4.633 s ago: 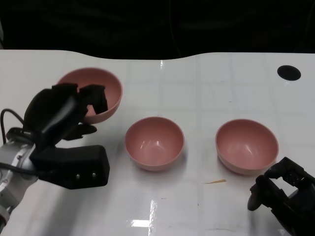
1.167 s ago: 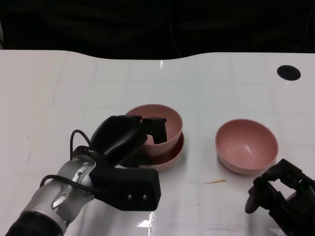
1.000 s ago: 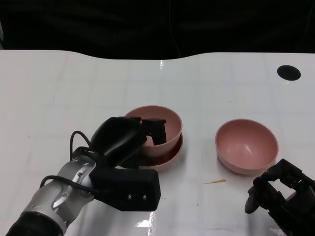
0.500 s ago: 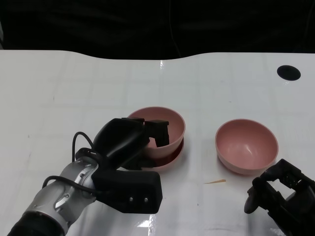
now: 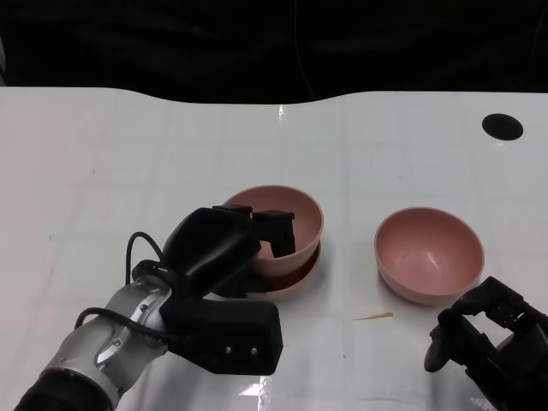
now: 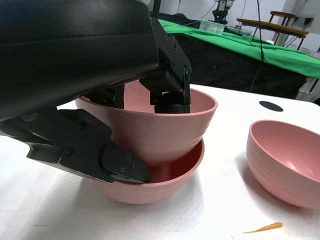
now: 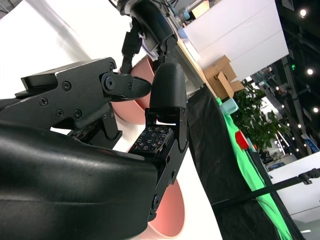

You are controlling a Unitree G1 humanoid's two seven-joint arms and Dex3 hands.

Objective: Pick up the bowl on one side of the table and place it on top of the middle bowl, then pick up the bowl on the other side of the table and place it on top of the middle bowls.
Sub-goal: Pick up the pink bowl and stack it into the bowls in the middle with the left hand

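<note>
Half the task appeared done: the left hand (image 5: 224, 244) gripped the first bowl (image 5: 291, 221) by its rim, nested in the middle bowl (image 6: 165, 177). The right bowl (image 5: 429, 254) waited untouched; the right hand (image 5: 479, 330) held nothing, fingers loosely curled.

Bright overhead light glares off the glossy white worktop (image 5: 385, 154); far background dark, wrist views sharp.

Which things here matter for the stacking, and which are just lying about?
Job:
- pink upper bowl, held by the left hand
- pink middle bowl beneath it
- pink bowl on the right side
- right hand, holding nothing

Lying about:
- thin orange sliver on the white table
- round black hole in the table
</note>
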